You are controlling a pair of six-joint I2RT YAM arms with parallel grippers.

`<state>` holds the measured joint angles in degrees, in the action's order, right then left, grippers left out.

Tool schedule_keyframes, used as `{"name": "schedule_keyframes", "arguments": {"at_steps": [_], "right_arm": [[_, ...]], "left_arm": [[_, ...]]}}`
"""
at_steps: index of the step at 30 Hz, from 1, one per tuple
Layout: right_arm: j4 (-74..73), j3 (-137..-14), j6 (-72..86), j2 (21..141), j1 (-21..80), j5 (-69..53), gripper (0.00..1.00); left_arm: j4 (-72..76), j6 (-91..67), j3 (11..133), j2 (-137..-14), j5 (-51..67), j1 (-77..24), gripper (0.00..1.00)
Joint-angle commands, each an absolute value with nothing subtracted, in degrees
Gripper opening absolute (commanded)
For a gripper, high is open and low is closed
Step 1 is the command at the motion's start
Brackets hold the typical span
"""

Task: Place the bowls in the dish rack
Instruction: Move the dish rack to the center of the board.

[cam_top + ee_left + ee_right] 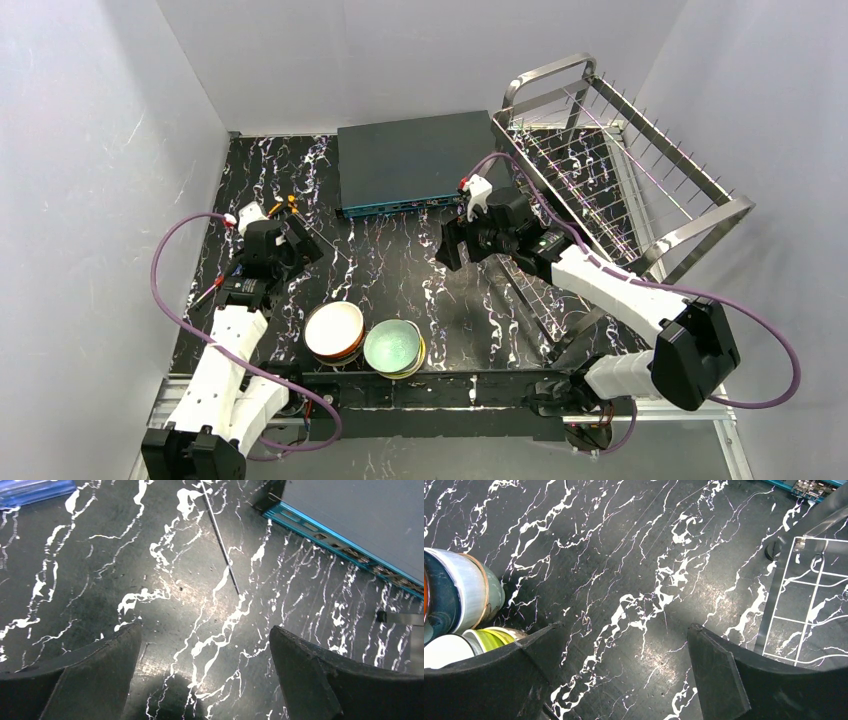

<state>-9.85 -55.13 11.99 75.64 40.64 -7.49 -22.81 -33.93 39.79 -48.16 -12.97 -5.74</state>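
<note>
From top only: bowls (334, 332) in two stacks at near bench (400, 270) edge, dish rack (620, 165) back right. Right wrist: stack sides only. Left fingers (100, 670), right fingers (734, 680) spread wide, gripping nothing.

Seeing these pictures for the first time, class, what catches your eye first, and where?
The shiny wire dish rack stands empty at the far right. Two stacks of bowls sit at the near edge of the marbled table. The left gripper and right gripper hang open above it.

Top camera looks down on the whole table (400, 270); wrist cameras face it closely.
</note>
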Motion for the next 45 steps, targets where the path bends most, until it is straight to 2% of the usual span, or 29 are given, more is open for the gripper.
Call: {"name": "schedule_keyframes", "arguments": {"at_steps": [1,13,17,25,31,37,45], "right_arm": [[-6.83,-55.07,14.41,72.03,40.16,-5.21,0.99],[-7.25,-57.82,16.22,71.38,40.13,-10.92,0.99],[-5.8,-58.54,16.62,71.24,40.16,-14.59,0.99],[-7.0,-64.06,17.84,74.98,42.22,-20.54,0.99],[-12.61,-74.13,15.27,78.09,49.09,-13.57,0.99],[-13.19,-82.23,15.41,76.47,49.53,-9.29,0.99],[-12.37,-86.11,15.82,71.41,49.51,-2.35,0.99]], "left_arm": [[-23.64,-33.44,40.61,-46.49,-7.14,-5.63,0.98],[-12.97,-35.88,41.12,-49.83,16.25,-5.76,0.98],[-11.7,-36.84,42.0,-50.41,20.42,-7.25,0.98],[-12.3,-40.49,43.51,-55.28,19.75,-13.63,0.97],[-6.21,-47.52,39.56,-58.44,20.54,-14.25,0.97],[2.96,-52.45,37.19,-62.35,21.36,-18.96,0.95],[4.51,-52.18,48.01,-77.44,19.78,-30.81,0.91]]}}
